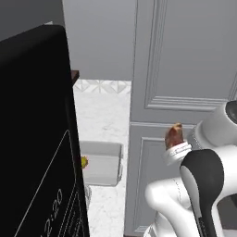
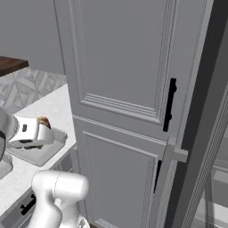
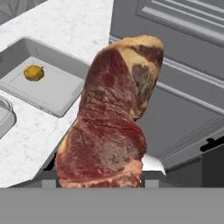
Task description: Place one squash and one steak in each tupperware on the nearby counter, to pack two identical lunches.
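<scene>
So right up close in the hand view, the steak [image 3: 109, 118] stands tall in front of the camera, long axis running straight out from the gripper [image 3: 99, 177], fatty pale end farthest away. The fingertips are buried behind the meat, but since the steak hangs in the air off the hand, I'd say the gripper is clamped on it. Past the steak and off to the left sits the tupperware [image 3: 65, 65] on the counter [image 3: 74, 22], with a yellow squash [image 3: 33, 73] already lying on its floor toward the far-left part. That's the relation that matters: the container lies ahead and to the left of the held meat, and lower, so the carry probably needs to swing that way before lowering. A rounded edge of something pokes in at the left border, too cropped to call. The left base view adds what the hand view can't: the steak [image 1: 173, 135] poking up above the white wrist, well right of the tupperware [image 1: 99, 164], in front of a tall grey cabinet door [image 1: 185, 69], plus a big black appliance [image 1: 37, 139] blocking the left. The right base view shows the hand raised above the tupperware [image 2: 40, 153] rim.
</scene>
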